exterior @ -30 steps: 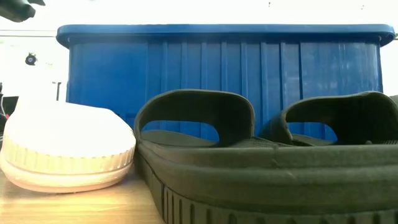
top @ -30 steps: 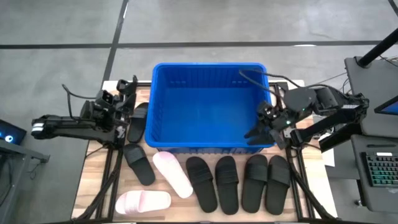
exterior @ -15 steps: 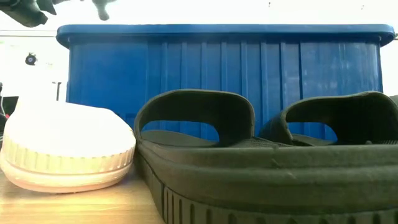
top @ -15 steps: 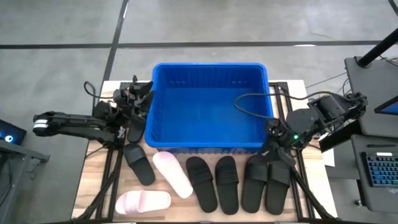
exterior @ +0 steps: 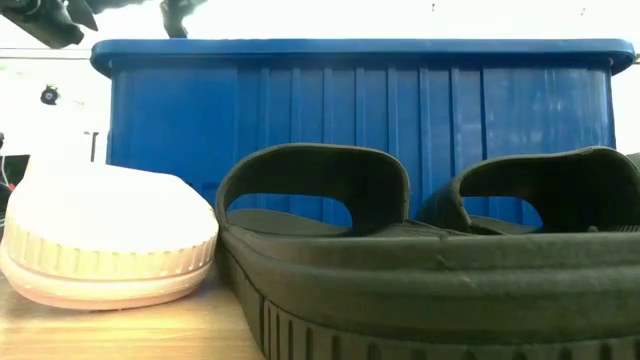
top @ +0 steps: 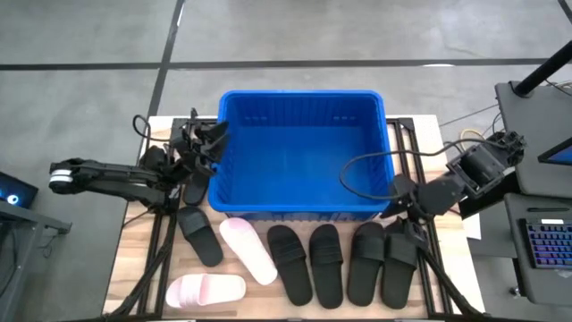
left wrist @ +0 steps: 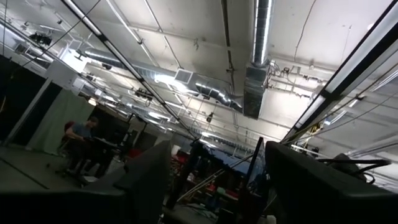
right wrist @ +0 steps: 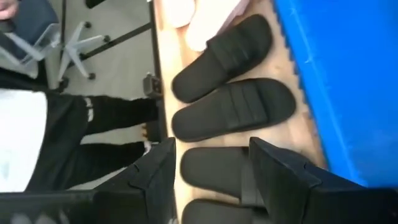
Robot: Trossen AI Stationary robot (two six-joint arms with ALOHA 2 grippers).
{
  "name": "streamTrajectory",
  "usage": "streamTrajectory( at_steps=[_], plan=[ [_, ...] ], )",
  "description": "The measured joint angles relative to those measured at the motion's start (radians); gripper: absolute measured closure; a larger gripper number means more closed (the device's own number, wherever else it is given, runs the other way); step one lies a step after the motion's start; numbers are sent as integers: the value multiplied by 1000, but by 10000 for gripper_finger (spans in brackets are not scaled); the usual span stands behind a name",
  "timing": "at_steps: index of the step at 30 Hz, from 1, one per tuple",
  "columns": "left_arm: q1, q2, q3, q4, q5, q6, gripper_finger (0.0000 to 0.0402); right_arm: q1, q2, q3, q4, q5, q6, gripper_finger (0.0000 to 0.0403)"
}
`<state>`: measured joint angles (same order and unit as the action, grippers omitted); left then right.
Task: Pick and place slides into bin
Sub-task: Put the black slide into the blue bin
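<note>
The blue bin (top: 299, 152) stands at the table's middle, with no slides showing inside it. Along the near edge lie several black slides (top: 327, 261) and two pink slides (top: 248, 249), soles down. Two more black slides (top: 198, 234) lie left of the bin. My left gripper (top: 207, 141) hovers open beside the bin's left rim and points upward; its wrist view shows the ceiling and part of the room past its fingers (left wrist: 143, 183). My right gripper (top: 396, 215) hangs open at the bin's near right corner. It slants down over the rightmost black slides (right wrist: 217, 171) without touching them.
The bin's near wall (exterior: 360, 110) rises right behind the row of slides, with a pink slide (exterior: 110, 235) and a black slide (exterior: 400, 280) close to the low camera. A person's legs and a chair (right wrist: 68, 37) show beyond the table's near edge. A keyboard (top: 545, 246) lies on a desk at right.
My right gripper has swung from the bin's right rim toward the table's near edge. It has sunk a little and tipped further down over the rightmost black slides. My left gripper has drifted toward the bin's left rim. No slide has moved.
</note>
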<state>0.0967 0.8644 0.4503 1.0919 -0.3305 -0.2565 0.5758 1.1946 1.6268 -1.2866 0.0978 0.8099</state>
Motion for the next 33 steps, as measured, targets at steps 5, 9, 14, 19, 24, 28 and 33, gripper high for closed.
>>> streamTrajectory(
  at_steps=[5, 9, 14, 19, 24, 28, 33],
  plan=[
    [0, -8, 0, 1, 0, 0, 155, 15, 15, -17, 1, 161, 13, 209],
    [0, -8, 0, 0, 0, 0, 155, 45, 65, -19, -1, 218, -25, 209],
    [0, -6, 1, -3, 0, 0, 155, 81, 159, -17, -2, 214, -36, 209],
    [0, 2, 1, -2, 0, 0, 155, 123, 262, -17, -78, 214, -11, 209],
    [0, 6, 1, 0, 0, 0, 155, 176, 350, -17, -195, 209, 63, 209],
    [0, 8, 1, -3, 0, 0, 155, 220, 399, -17, -206, 208, 121, 209],
    [0, 16, 1, -1, 0, 0, 155, 262, 463, -17, -206, 209, 162, 209]
  ],
)
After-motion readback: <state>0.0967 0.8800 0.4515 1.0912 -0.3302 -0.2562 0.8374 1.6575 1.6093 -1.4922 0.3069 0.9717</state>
